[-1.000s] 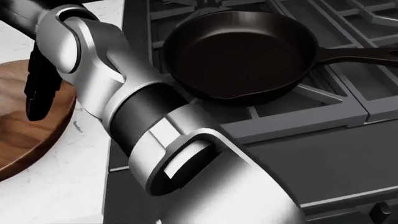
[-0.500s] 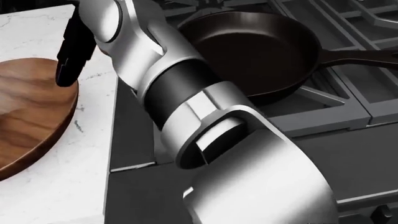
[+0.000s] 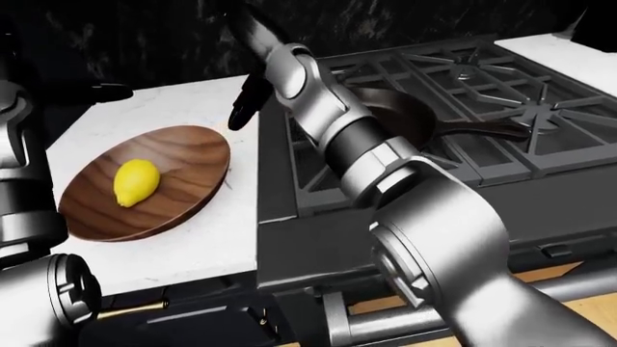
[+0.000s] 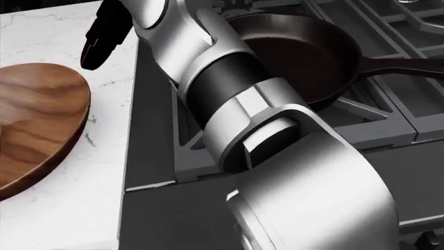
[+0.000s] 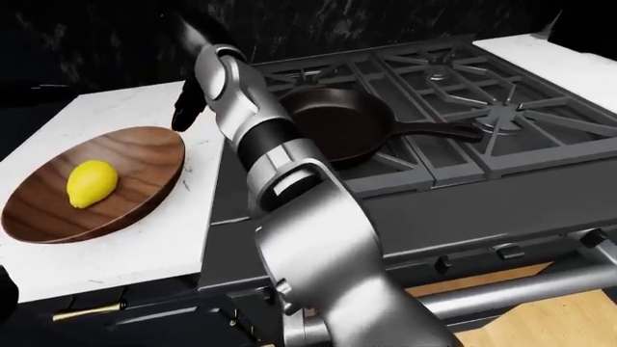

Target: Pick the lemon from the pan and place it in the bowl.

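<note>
The yellow lemon (image 3: 136, 182) lies inside the shallow wooden bowl (image 3: 197, 155) on the white counter, at the left of both eye views. The black pan (image 5: 338, 124) sits empty on the stove's left burner. My right arm reaches across the stove, and its black-fingered right hand (image 3: 247, 101) hangs open and empty above the counter, just past the bowl's upper right rim. The head view shows that hand (image 4: 104, 32) at the top left. My left arm (image 3: 19, 166) stands at the left edge; its hand is lost against the dark wall.
The pan's long handle (image 5: 434, 131) points right over the grey grates (image 5: 501, 108). More white counter (image 5: 569, 61) lies at the far right. An oven handle bar (image 5: 521, 289) runs below the stove's near edge. A dark wall backs the counter.
My right hand has lifted off the bowl's rim and moved up and to the right, toward the top of the head view. The arm now covers more of the pan.
</note>
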